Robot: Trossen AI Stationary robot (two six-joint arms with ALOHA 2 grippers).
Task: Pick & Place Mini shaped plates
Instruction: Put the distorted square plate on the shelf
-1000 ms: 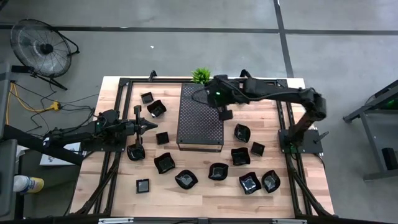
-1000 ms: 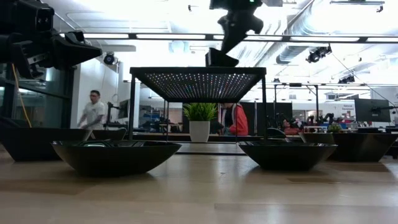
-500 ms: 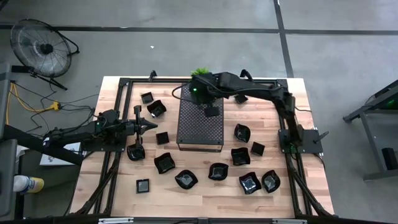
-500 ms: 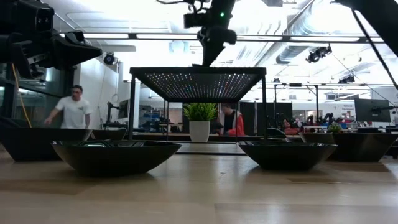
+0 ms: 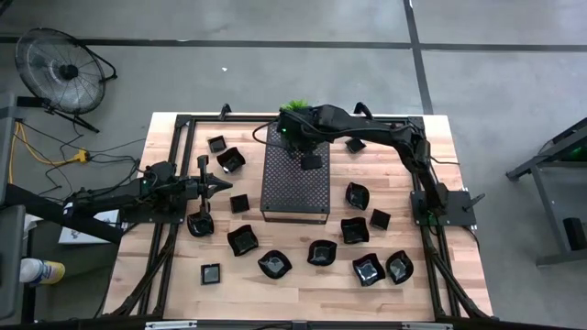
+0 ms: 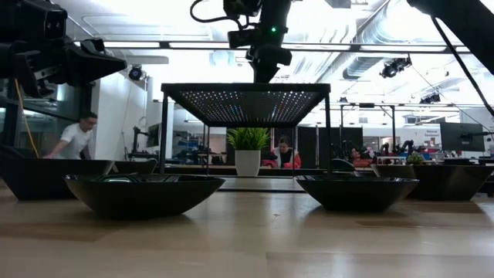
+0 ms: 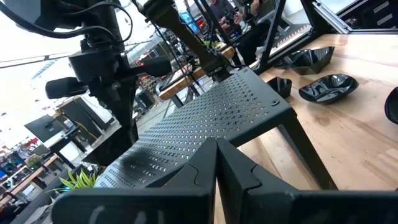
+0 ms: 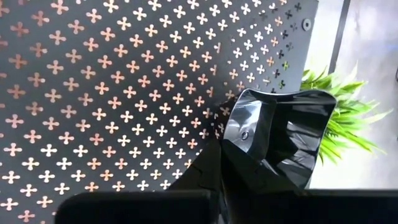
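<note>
My right gripper (image 5: 309, 156) hangs over the far end of the dark perforated tray (image 5: 295, 188), shut on one glossy black squarish mini plate (image 8: 283, 134). In the low view the gripper (image 6: 265, 68) stands just above the tray's top. Several other mini plates lie flat on the wooden table, some left of the tray (image 5: 230, 159) and more to its right and near side (image 5: 354, 229). My left gripper (image 5: 220, 183) waits shut, level, at the table's left, touching nothing. My right gripper pinches the plate's rim at one side (image 8: 235, 146) between its two fingers. The fingers slant down from the table's right. The plate is tilted and lifted over the tray's far end; whether it touches the tray cannot be told.
A small green plant (image 5: 295, 107) stands just beyond the tray's far end, close to the held plate. The tray stands raised on thin legs (image 6: 164, 131). A black frame (image 5: 183, 128) borders the table. People move in the room behind.
My right gripper has carried the plate from the tray's right edge toward the table's left, in over the tray's far end, sinking a little and tipping further down. Most of this came in the first half second.
</note>
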